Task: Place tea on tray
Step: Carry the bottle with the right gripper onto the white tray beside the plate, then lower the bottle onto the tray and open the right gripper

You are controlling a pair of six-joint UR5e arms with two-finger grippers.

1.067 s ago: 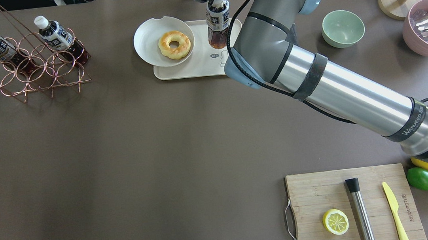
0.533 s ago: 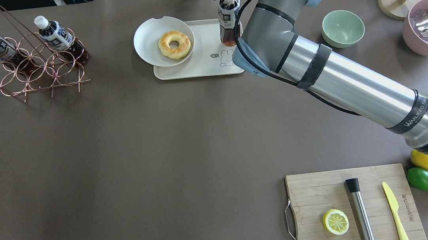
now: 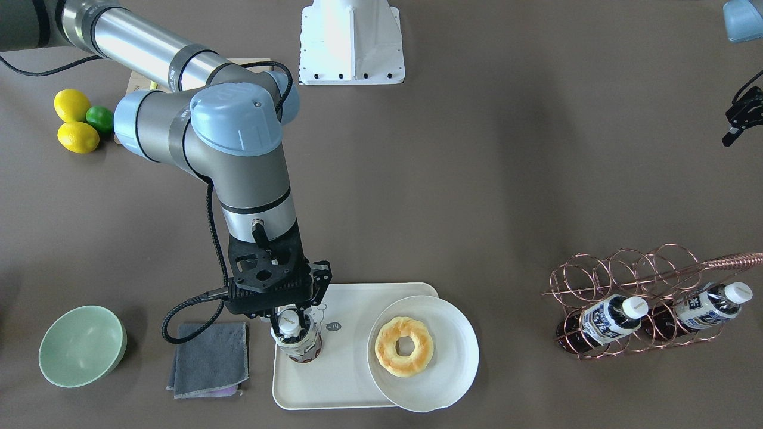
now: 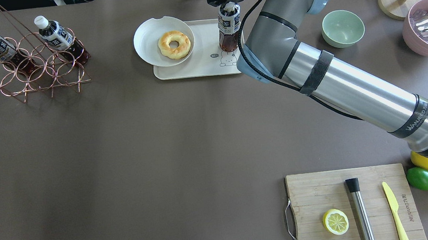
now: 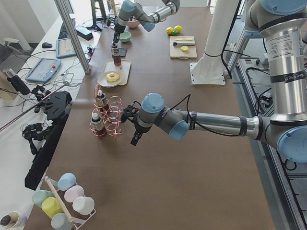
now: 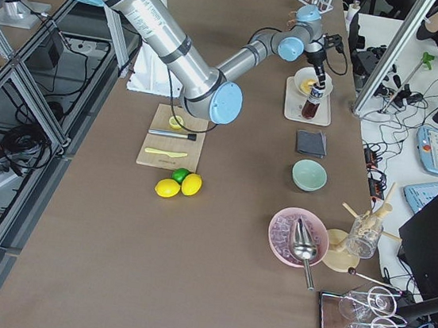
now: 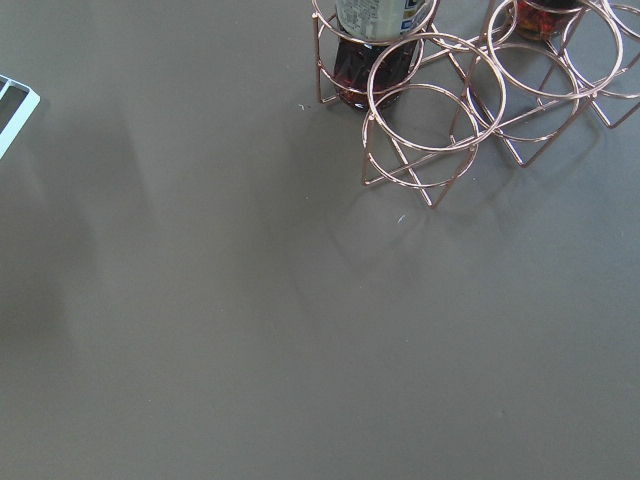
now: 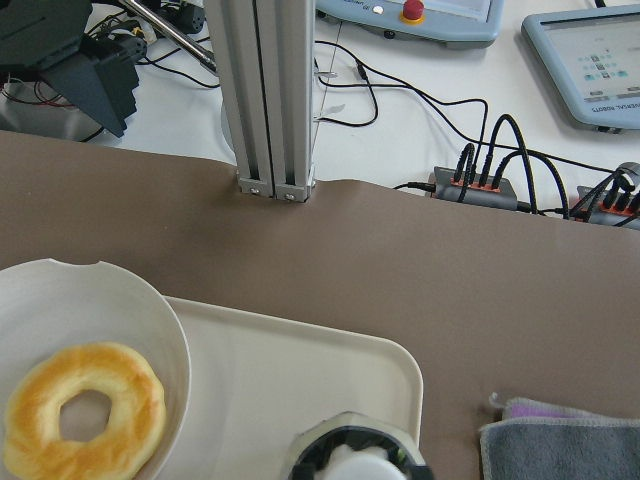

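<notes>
The tea bottle [image 4: 229,25] stands upright at the right end of the cream tray [image 4: 200,67], just beyond the drawn bear. My right gripper [image 4: 225,3] comes down from above and is shut on the bottle's neck; in the front view the gripper [image 3: 290,322] frames the white cap of the bottle [image 3: 292,342]. The right wrist view shows the cap [image 8: 350,465] at the bottom edge, over the tray [image 8: 300,370]. Two like bottles [image 4: 58,35] stand in a copper rack [image 4: 34,77]. My left gripper [image 5: 135,138] hovers near the rack; I cannot tell whether it is open or shut.
A white plate [image 4: 148,43] with a doughnut [image 4: 174,44] overlaps the tray's left end. A green bowl [image 4: 342,28] and a grey cloth [image 3: 208,357] lie right of the tray. A pink bowl [image 4: 427,34] stands at the far right, and a cutting board [image 4: 313,197] with lemon and knife at the front right.
My right gripper moved the tea bottle rightward along the tray and lowered it near the bear. The right arm shifted right with it. Rack bottles unchanged.
</notes>
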